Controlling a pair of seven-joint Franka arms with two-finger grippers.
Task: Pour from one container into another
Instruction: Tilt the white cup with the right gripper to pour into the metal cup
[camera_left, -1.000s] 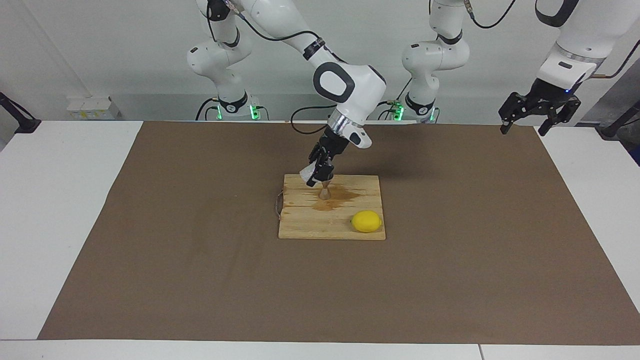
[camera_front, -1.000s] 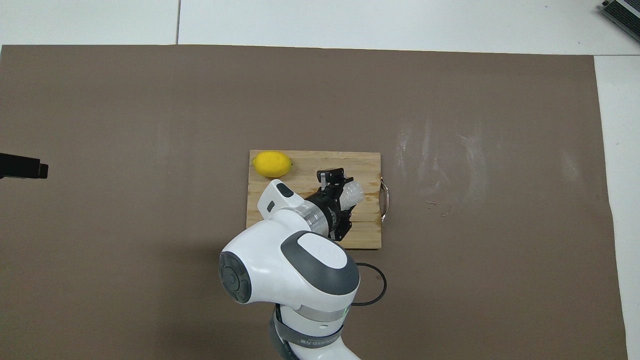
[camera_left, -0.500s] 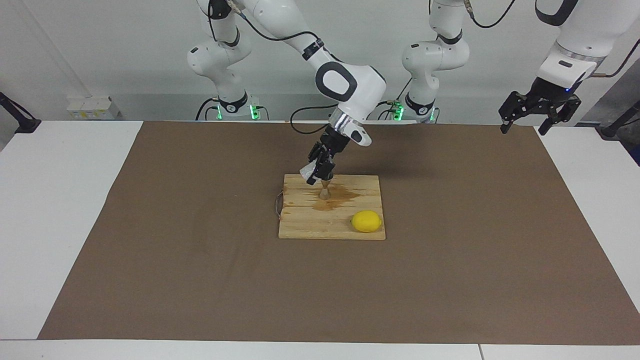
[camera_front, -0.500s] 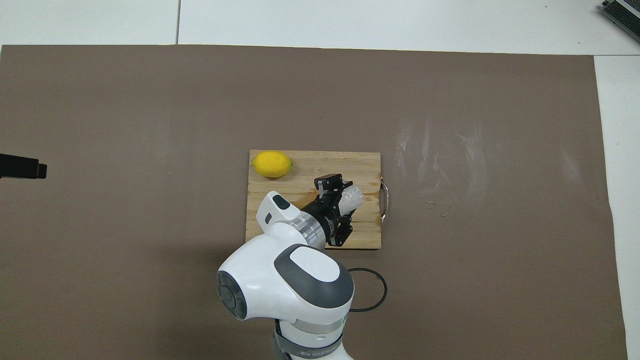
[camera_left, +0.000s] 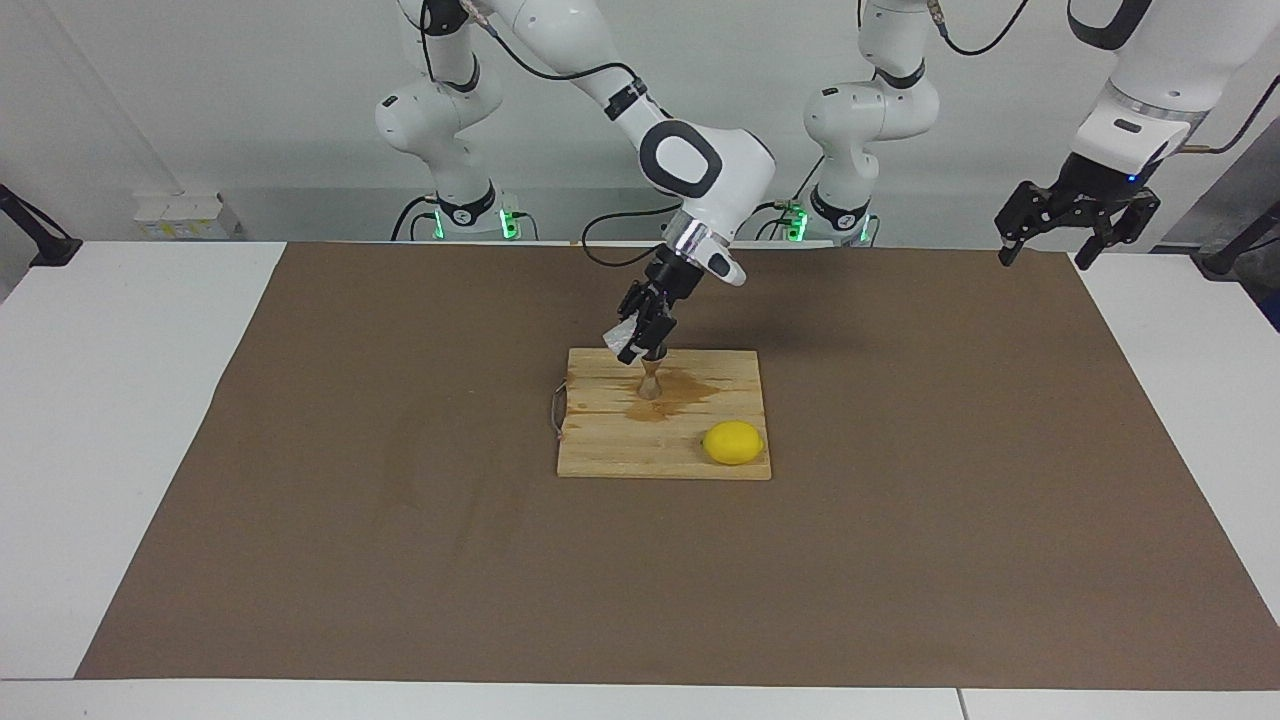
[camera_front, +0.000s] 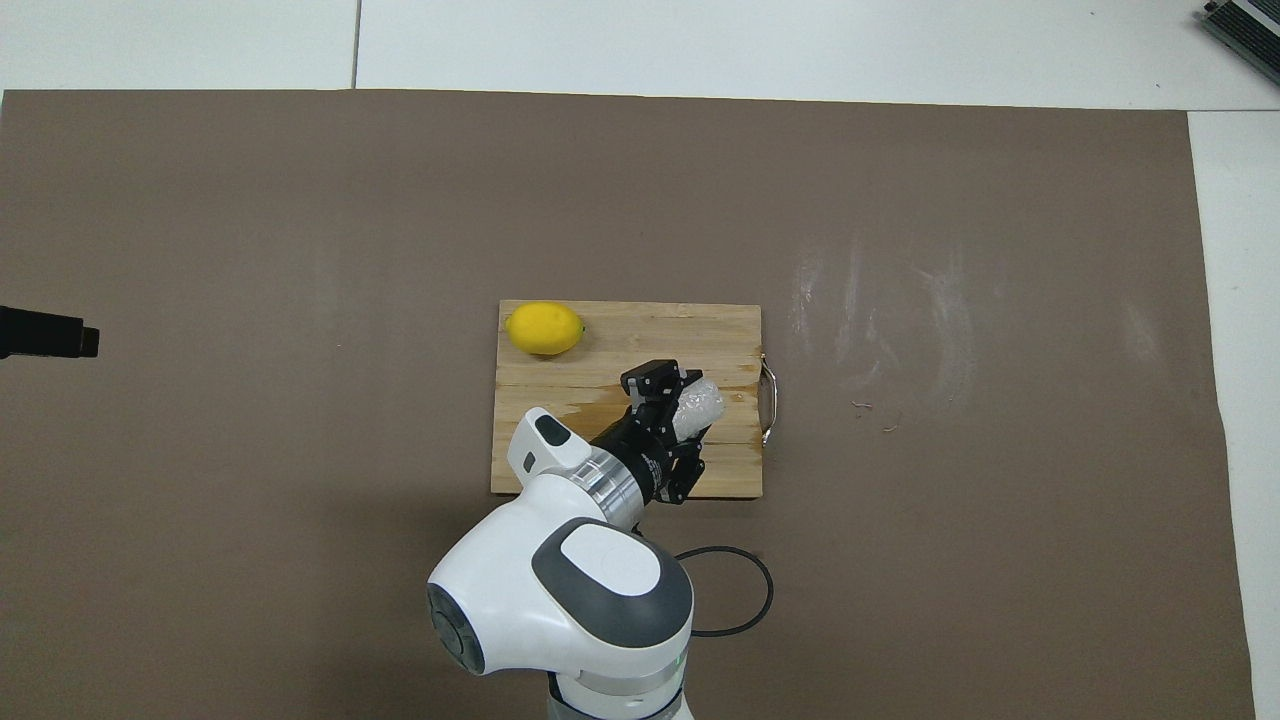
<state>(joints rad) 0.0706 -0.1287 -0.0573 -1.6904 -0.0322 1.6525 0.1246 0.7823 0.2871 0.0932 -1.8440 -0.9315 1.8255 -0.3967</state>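
Note:
My right gripper (camera_left: 640, 335) is shut on the clear textured glass cup (camera_left: 617, 338) and holds it tilted in the air just above the jigger. The small metal hourglass jigger (camera_left: 650, 382) stands upright on the wooden cutting board (camera_left: 610, 450), in a wet brown stain. In the overhead view the right gripper (camera_front: 680, 410) and the cup (camera_front: 698, 405) are over the board (camera_front: 620, 330) and hide the jigger. My left gripper (camera_left: 1075, 215) is open and empty, raised over the left arm's end of the table, and waits; only its tip (camera_front: 45, 335) shows from overhead.
A yellow lemon (camera_left: 733, 442) lies on the board's corner farther from the robots, toward the left arm's end; it also shows overhead (camera_front: 544, 328). The board has a metal handle (camera_front: 768, 400) on the right arm's side. A black cable loop (camera_front: 740, 590) hangs from the right arm above the brown mat.
My right gripper has drawn back slightly toward the robots with the tilted cup, staying just above the jigger. The left arm has barely moved.

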